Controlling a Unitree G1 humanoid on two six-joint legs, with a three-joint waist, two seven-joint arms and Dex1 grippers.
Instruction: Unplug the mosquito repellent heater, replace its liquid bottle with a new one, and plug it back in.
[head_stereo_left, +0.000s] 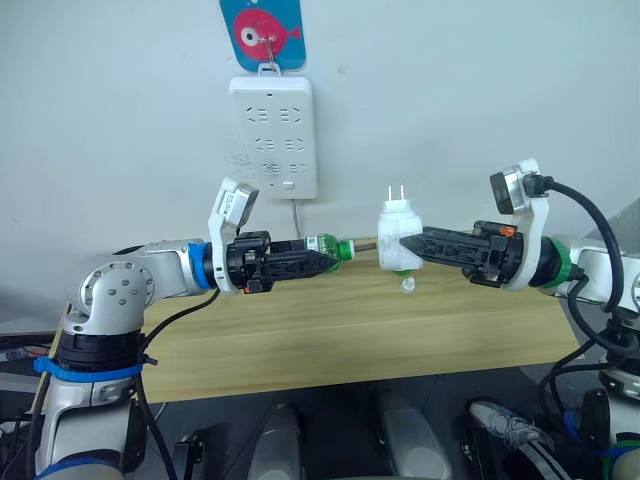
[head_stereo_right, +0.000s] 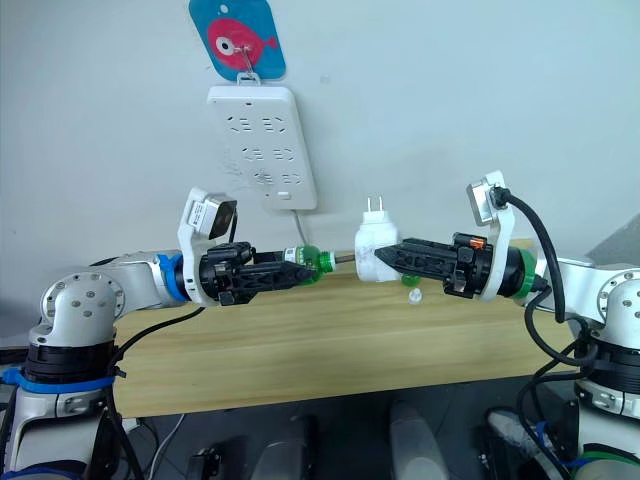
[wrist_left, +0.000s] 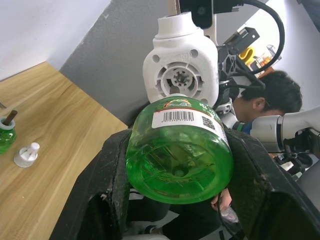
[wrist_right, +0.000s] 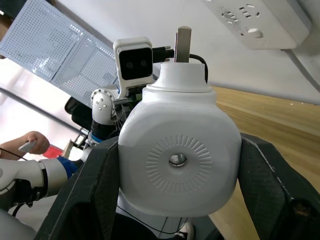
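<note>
We saw a barcode label on the green bottle (wrist_left: 179, 155), clamped by our left gripper (head_stereo_left: 318, 262). Our right gripper (head_stereo_left: 418, 246) clasped the mosquito repellent heater (head_stereo_left: 398, 238) above the table (head_stereo_left: 330, 340), facing the bottle.

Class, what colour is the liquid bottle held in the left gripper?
Translucent green liquid bottle, with a white barcode label; clearest in the left wrist view.

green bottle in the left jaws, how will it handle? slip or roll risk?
The green bottle looks like smooth, glossy round plastic, so it could twist or slip in the left gripper when pushed against the heater. It seems partly filled with liquid, so probably light. Set down on its side on the table, it would likely roll.
</note>
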